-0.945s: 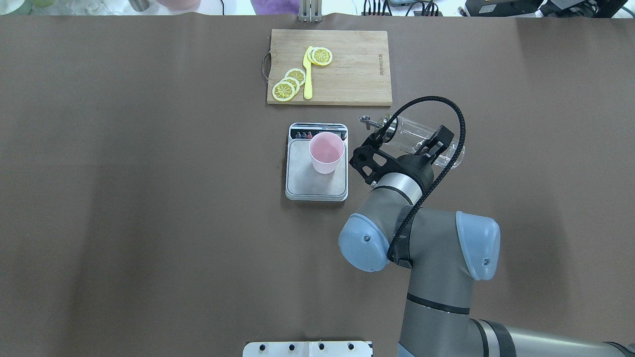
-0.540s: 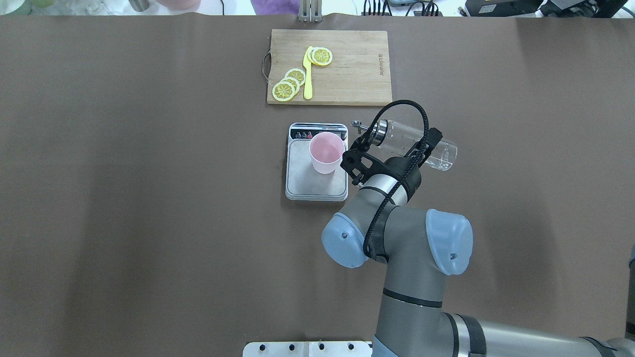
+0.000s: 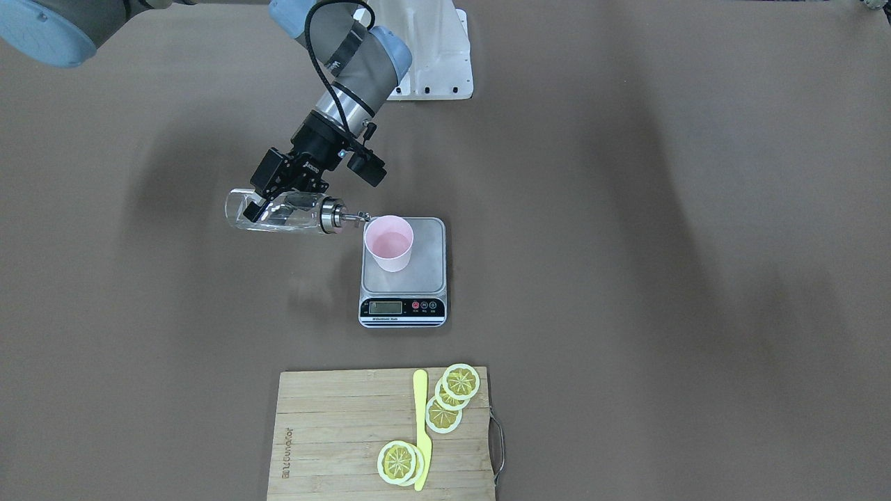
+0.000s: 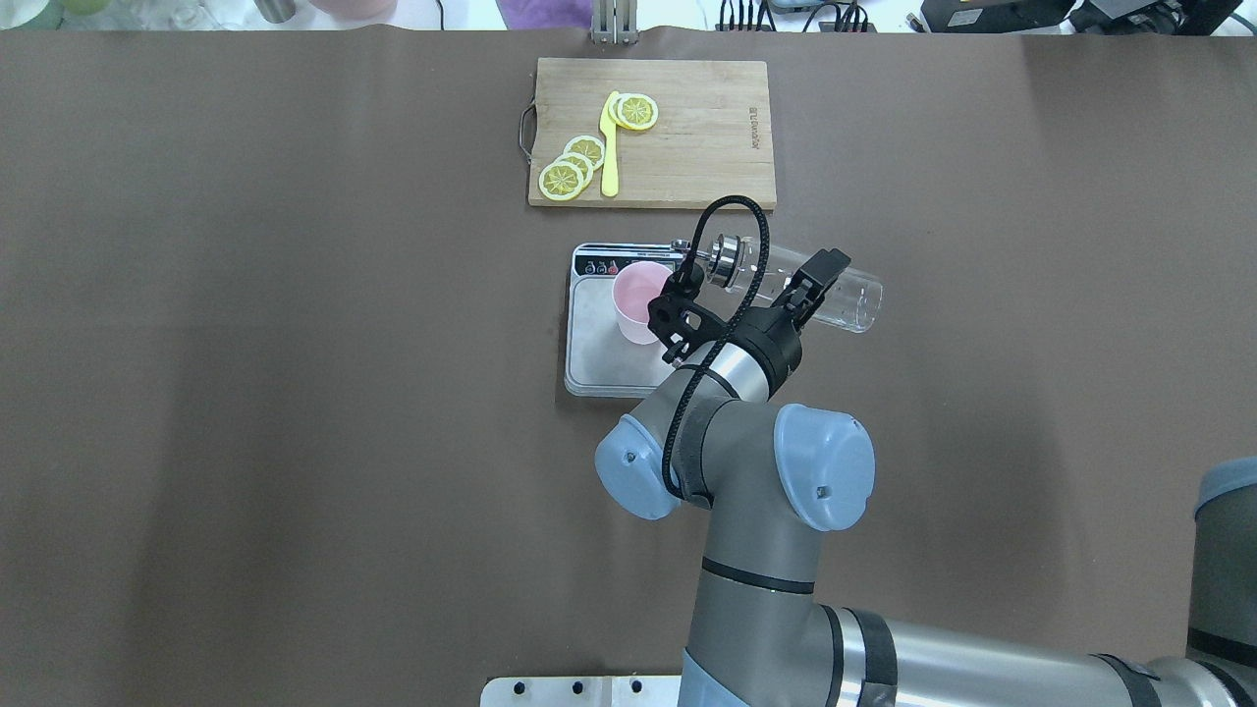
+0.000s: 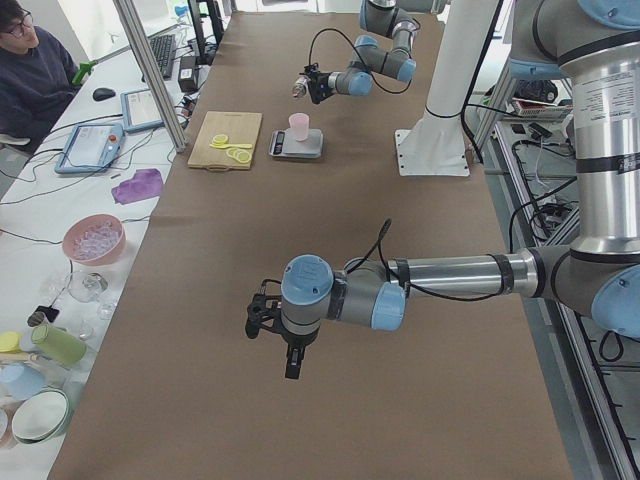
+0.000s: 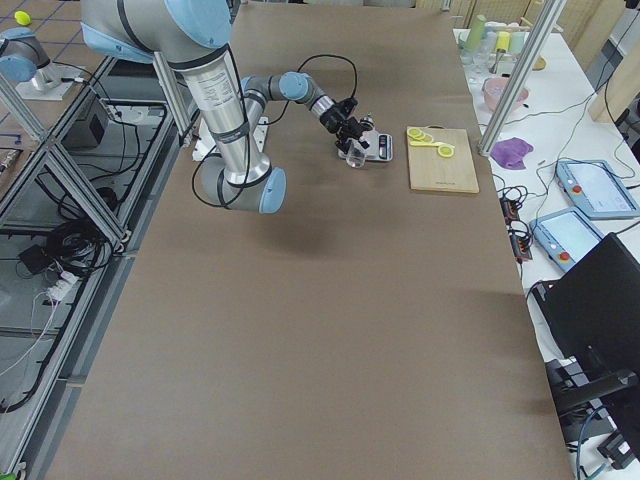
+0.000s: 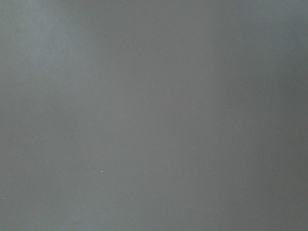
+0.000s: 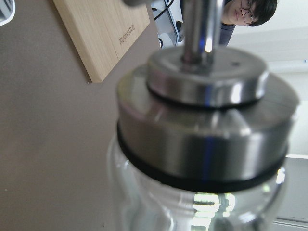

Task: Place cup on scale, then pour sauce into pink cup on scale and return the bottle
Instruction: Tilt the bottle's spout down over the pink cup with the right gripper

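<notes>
Now right gripper [image 3: 282,204] clamped on bottle [image 3: 308,215], spout [image 3: 353,217] at cup [image 3: 388,245] rim, on scale [image 3: 426,266]; left gripper [image 5: 259,320], empty, cannot tell if open

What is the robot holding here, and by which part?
The right gripper grips the slim clear glass bottle with a metal pour-spout cap around its glass body, not the cap. The left gripper holds nothing; whether it is open cannot be judged.

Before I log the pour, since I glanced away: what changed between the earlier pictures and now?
The right pincer, shut on the bottle, carried it leftward in the overhead view, bringing the spout up to the rim of the cup. The cup, scale and cutting board stayed put.
</notes>
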Tool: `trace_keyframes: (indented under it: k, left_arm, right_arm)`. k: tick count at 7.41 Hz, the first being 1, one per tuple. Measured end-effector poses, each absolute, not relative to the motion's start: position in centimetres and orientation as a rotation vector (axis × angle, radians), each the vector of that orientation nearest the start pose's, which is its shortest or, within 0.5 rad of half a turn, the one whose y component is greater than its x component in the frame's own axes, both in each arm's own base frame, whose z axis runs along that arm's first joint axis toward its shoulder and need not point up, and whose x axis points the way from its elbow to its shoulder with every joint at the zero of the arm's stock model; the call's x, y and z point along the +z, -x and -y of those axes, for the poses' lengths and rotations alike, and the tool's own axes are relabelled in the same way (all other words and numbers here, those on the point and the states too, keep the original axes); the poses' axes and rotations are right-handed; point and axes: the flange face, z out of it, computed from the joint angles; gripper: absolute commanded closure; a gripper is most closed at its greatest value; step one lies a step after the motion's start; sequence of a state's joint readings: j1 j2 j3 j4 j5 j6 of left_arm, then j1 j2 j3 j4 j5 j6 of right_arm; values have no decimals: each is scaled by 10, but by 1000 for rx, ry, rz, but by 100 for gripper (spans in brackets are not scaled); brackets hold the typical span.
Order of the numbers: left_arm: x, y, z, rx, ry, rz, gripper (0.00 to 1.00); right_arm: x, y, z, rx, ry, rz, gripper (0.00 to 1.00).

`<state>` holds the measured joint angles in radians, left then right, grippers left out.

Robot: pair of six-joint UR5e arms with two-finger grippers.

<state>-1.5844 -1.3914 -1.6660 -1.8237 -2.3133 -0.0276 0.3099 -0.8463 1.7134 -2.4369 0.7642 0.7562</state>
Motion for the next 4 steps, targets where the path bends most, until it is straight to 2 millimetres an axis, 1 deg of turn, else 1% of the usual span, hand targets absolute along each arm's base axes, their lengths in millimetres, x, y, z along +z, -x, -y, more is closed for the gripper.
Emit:
trace_keyframes:
  k: [2, 4]
  left_arm:
    - [670, 71, 424, 24, -153, -742, 2]
    - [671, 71, 424, 24, -152, -742, 2]
  right_arm:
    - [245, 544, 390, -503, -658, -488, 100]
    - [248, 548, 392, -521, -634, -527, 100]
